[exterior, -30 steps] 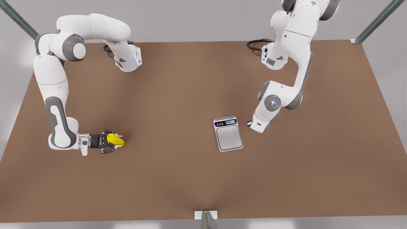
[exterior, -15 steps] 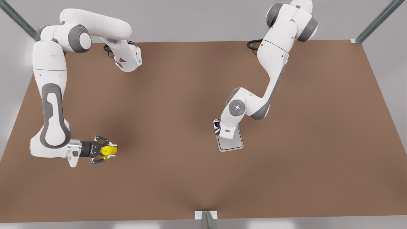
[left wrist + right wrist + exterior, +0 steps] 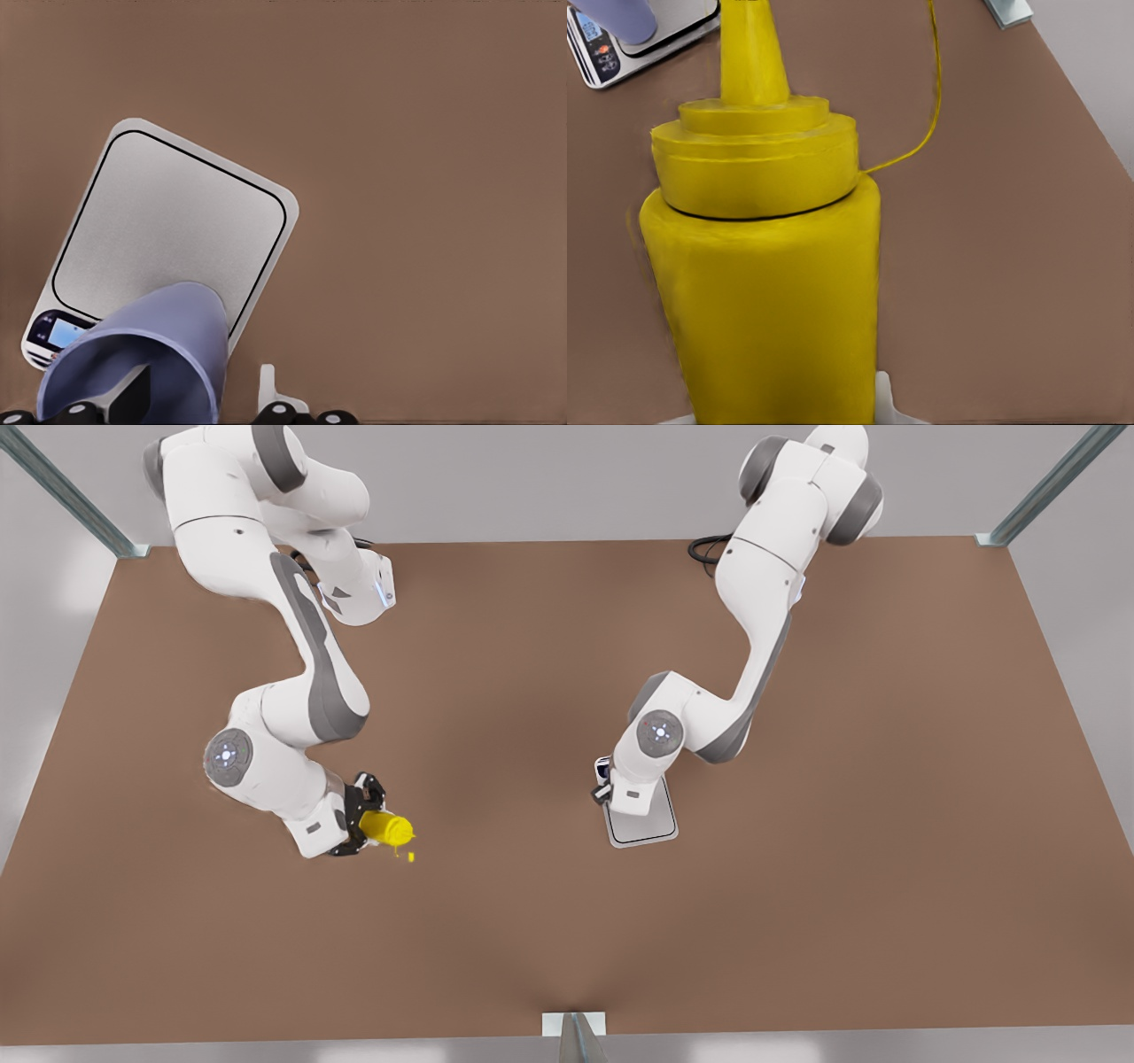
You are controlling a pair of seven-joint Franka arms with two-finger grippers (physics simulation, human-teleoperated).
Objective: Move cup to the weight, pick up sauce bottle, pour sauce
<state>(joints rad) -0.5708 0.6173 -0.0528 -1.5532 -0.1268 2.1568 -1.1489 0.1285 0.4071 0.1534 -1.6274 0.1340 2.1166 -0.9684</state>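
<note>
Front view is showing the right tool (image 3: 359, 822) gripping the small bright yellow plastic squeeze bottle (image 3: 385, 828) by its body, well apart from the flat silver-grey digital kitchen scale (image 3: 651, 825) out toward three o'clock; the bottle is lying tilted, its long axis running toward the scale, nozzle leading; its small yellow cap is hanging beside it on a thin tether. It is probably light and soft-walled, so a mid-body hold suits it, though squeezing will push sauce out. Left wrist view is showing the left tool (image 3: 204, 409) clasping the pale lavender-blue tumbler (image 3: 146, 354), which is sitting over the scale's display end.
</note>
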